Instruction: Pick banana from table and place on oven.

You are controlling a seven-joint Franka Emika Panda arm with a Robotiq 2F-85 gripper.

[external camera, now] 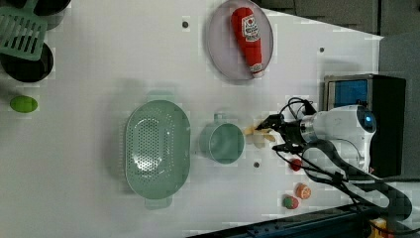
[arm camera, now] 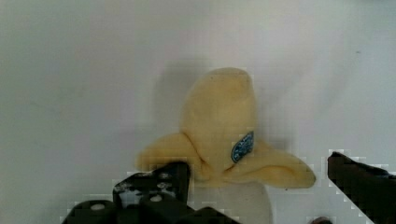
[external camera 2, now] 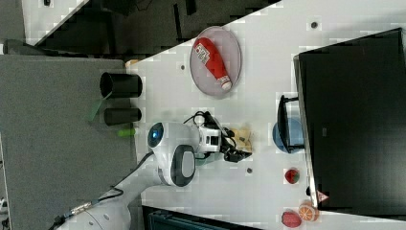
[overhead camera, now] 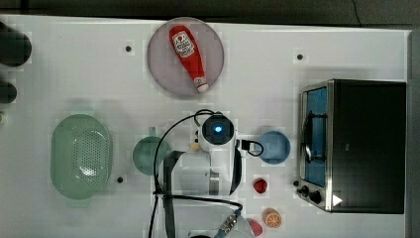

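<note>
Pale yellow banana [arm camera: 219,135] lies on white table [arm camera: 70,70], between pincer [arm camera: 259,179] fingers; jaws spread wide, nothing gripped. One black fingertip [arm camera: 156,184] close against banana peel, other finger apart from it. In left view, pincer [external camera: 275,133] sits over banana [external camera: 258,134], just beside green cup [external camera: 224,143]. Oven [overhead camera: 364,146] well apart at top view's right, black top bare; blue bowl [overhead camera: 275,147] between arm and oven.

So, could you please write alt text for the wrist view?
A pale yellow banana with a blue sticker lies on the white table, between the open pincer's two dark fingers, which have not closed on it.
</note>
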